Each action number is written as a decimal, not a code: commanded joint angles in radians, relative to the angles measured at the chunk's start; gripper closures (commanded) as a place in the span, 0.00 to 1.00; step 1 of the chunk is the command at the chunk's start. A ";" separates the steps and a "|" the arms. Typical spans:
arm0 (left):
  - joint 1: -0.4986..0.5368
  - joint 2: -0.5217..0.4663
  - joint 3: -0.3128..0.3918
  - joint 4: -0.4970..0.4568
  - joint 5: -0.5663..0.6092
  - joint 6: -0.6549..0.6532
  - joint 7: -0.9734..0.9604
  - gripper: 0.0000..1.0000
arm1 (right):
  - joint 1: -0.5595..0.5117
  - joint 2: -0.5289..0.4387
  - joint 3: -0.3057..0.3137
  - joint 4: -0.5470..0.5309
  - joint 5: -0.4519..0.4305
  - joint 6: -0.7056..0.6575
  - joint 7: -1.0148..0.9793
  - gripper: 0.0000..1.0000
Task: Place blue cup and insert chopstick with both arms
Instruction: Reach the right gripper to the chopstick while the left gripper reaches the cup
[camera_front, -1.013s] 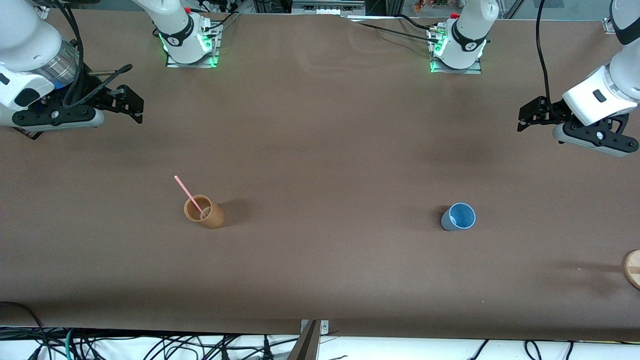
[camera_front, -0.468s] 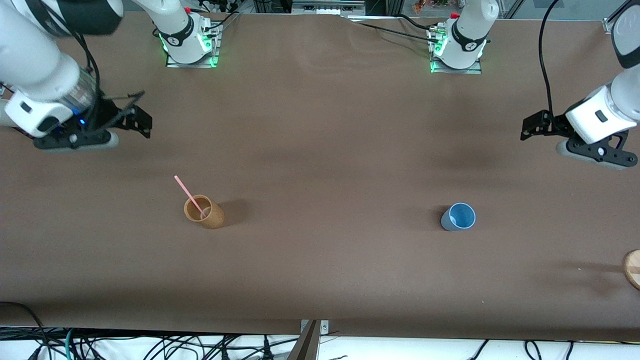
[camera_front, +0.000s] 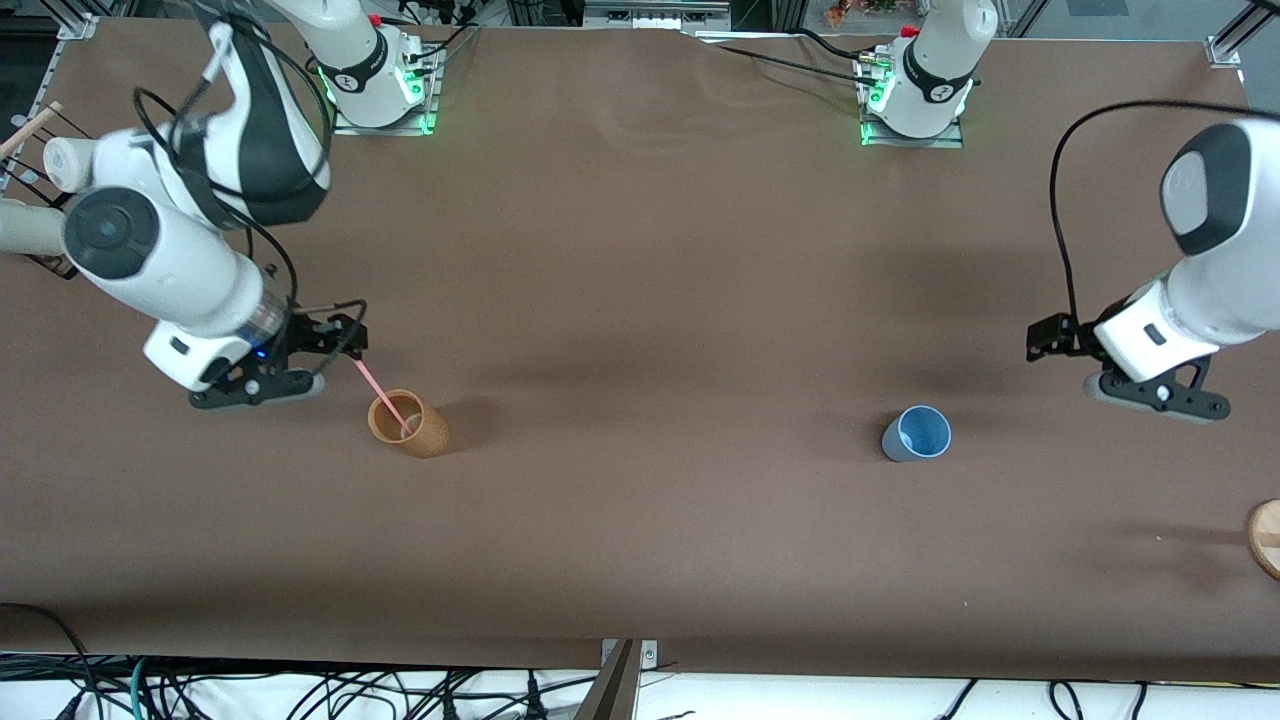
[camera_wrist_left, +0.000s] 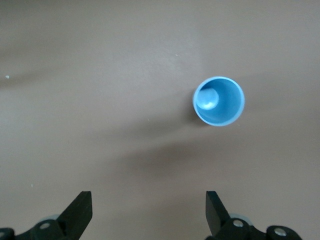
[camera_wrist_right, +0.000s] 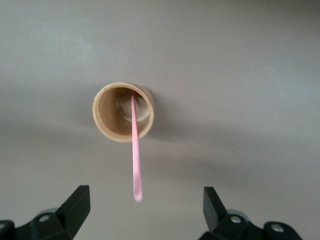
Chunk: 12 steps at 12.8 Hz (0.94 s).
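Both tools (right (camera_front: 345, 338), left (camera_front: 1045, 340)) have dropped toward their cups.

The brown surface (camera_front: 640, 300) carries a tan cup (camera_front: 412, 428) toward the right arm's end. A blue cup (camera_front: 916, 434) stands upright toward the left arm's end, and a wooden disc (camera_front: 1266, 536) lies at the edge.

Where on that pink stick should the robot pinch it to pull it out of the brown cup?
Probably the free upper end of the chopstick, coming from above. Its lower end sits inside the tan cup, and it leans out over the rim, so only the upper part is exposed. The right gripper, fingers open, already hangs by that tip. The left gripper is open near the blue cup.
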 joint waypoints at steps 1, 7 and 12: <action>0.008 0.028 -0.010 -0.049 0.023 0.114 0.001 0.00 | -0.002 0.074 0.026 0.022 -0.014 0.047 -0.018 0.01; -0.047 0.160 -0.027 -0.068 0.004 0.343 -0.026 0.00 | -0.002 0.155 0.026 0.020 -0.012 0.115 -0.068 0.19; -0.053 0.264 -0.041 -0.139 -0.016 0.564 -0.026 0.60 | -0.003 0.146 0.026 0.022 -0.011 0.086 -0.075 0.35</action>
